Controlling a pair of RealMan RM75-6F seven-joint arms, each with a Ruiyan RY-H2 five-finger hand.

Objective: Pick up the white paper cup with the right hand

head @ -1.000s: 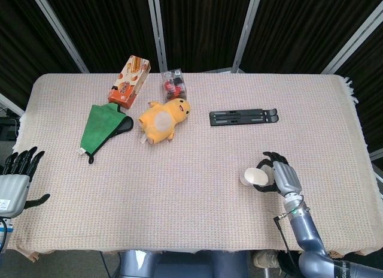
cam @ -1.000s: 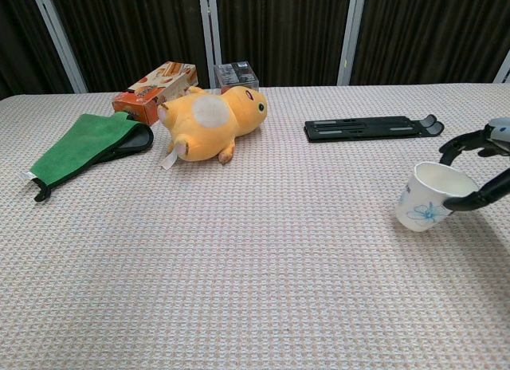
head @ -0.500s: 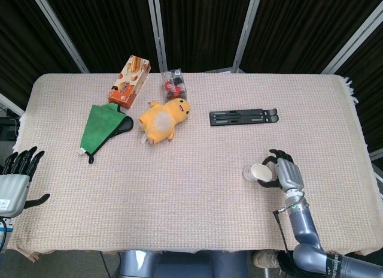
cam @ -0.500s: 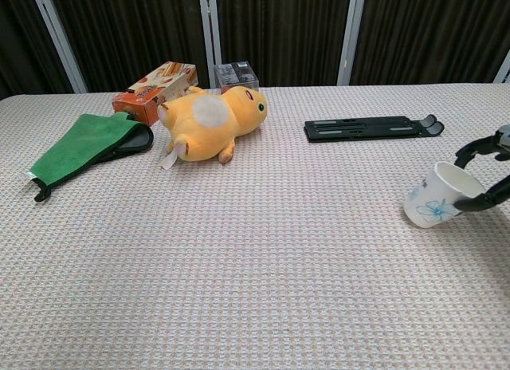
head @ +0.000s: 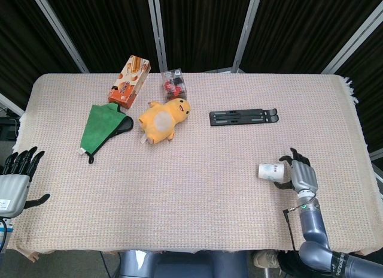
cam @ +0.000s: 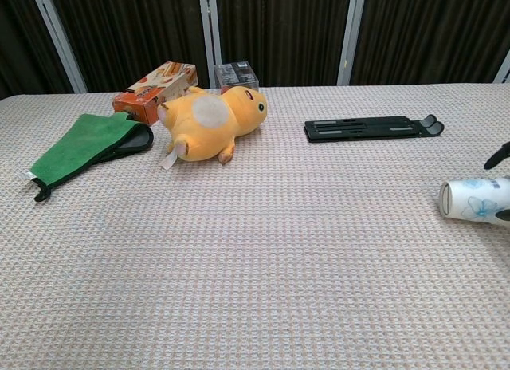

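Spanning the frame, cloth-covered table (head: 197,188), right robot hand (head: 302,176) near its right edge, fingers open beside white paper cup (head: 270,171) lying sideways, left robot hand (head: 15,176) spread, empty, off its left edge.

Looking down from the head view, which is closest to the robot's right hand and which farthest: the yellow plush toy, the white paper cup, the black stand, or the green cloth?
From the right hand:
1. White paper cup, on its side at the fingers.
2. Black stand, farther back.
3. Yellow plush toy, across toward the left.
4. Green cloth, far left.
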